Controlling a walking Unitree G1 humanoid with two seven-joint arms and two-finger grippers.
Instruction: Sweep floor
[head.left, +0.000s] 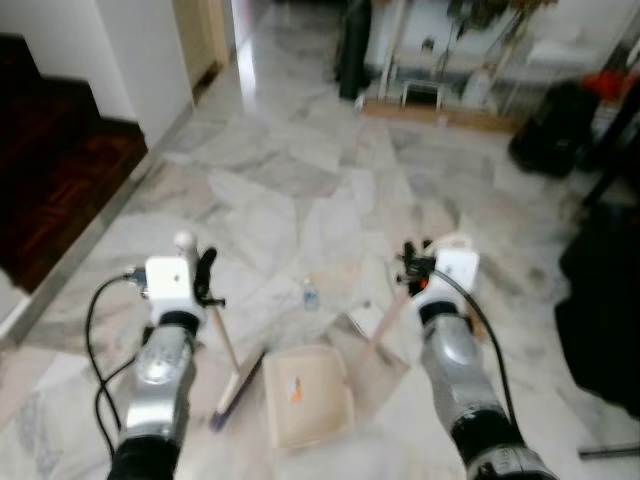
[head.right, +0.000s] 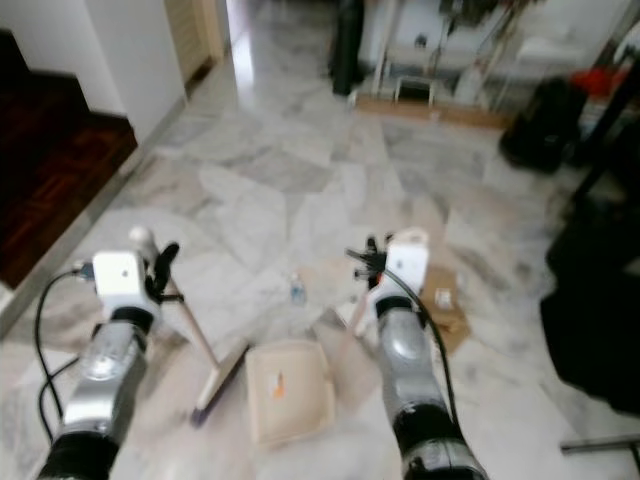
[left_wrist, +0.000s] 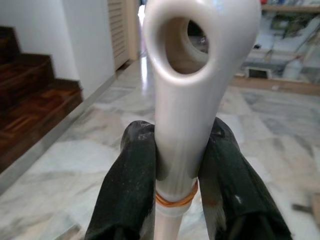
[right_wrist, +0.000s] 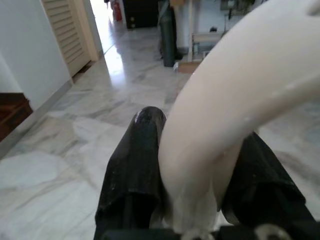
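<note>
My left gripper (head.left: 200, 275) is shut on the cream handle of a small broom (head.left: 225, 345), whose dark bristle head (head.left: 236, 392) rests on the marble floor. In the left wrist view the handle's looped end (left_wrist: 192, 65) rises between the two black fingers (left_wrist: 132, 185). My right gripper (head.left: 420, 268) is shut on the cream dustpan handle (right_wrist: 225, 125). The beige dustpan (head.left: 305, 395) lies flat on the floor between my arms with a small orange scrap (head.left: 295, 390) in it. A little bottle-like piece of litter (head.left: 310, 294) stands on the floor ahead of the pan.
A flat brown cardboard piece (head.right: 445, 305) lies by my right arm. Dark wooden stairs (head.left: 50, 170) rise at the left in front of a white wall corner. Black bags (head.left: 555, 130) and shelving clutter stand at the back right. A dark bulky object (head.left: 605, 320) stands close on the right.
</note>
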